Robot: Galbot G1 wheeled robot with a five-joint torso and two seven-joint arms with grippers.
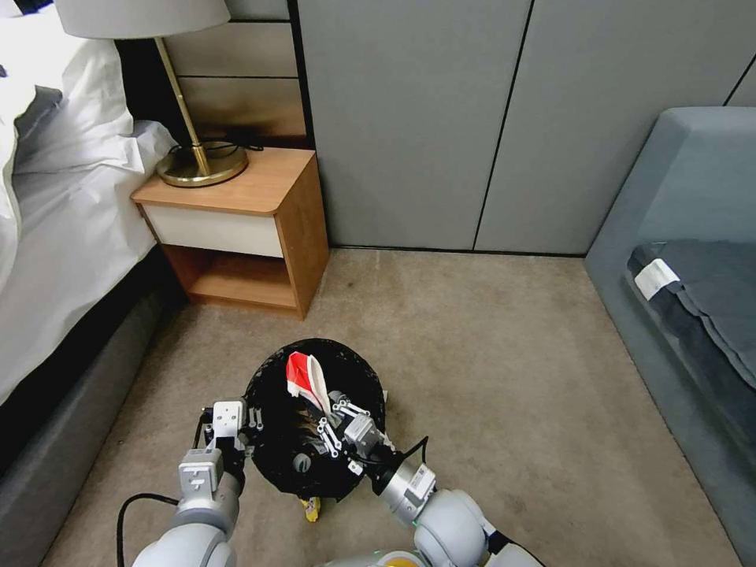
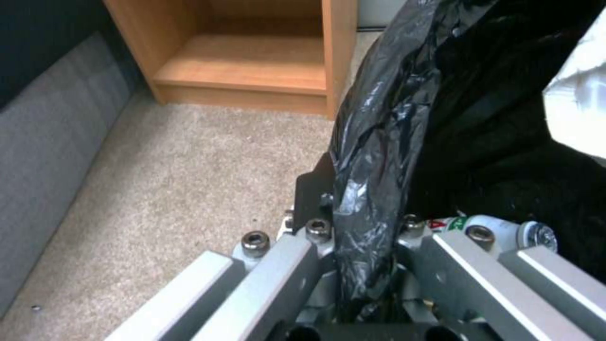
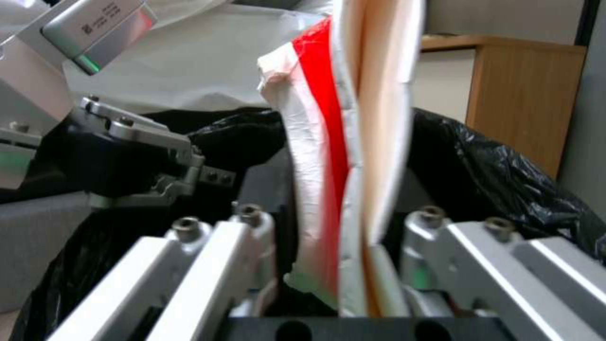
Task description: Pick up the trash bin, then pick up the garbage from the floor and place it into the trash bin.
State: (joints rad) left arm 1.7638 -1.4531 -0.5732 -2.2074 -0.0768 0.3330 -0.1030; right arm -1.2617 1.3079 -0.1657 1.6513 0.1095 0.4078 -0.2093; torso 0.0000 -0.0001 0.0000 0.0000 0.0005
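Holding the trash bin (image 1: 315, 417) rim clamped in your left gripper (image 1: 236, 429), your right gripper (image 1: 335, 421) pinches the squashed cup (image 1: 305, 378) above it.

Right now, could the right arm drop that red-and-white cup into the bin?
Probably yes: the right gripper holds the cup directly over the bin, with nothing between them.

Count, placed relative to the trash bin (image 1: 315, 417):
- 1 trash bin
- 2 grippers at it: left gripper (image 1: 250, 423) clamped on its rim, right gripper (image 1: 335, 416) over its mouth
- 1 squashed cup (image 1: 305, 379), red-and-white, pinched by the right gripper
- 1 green-labelled bottle (image 2: 499, 229) inside the bin
- 1 yellow wrapper (image 1: 310, 509) on the floor just beside it
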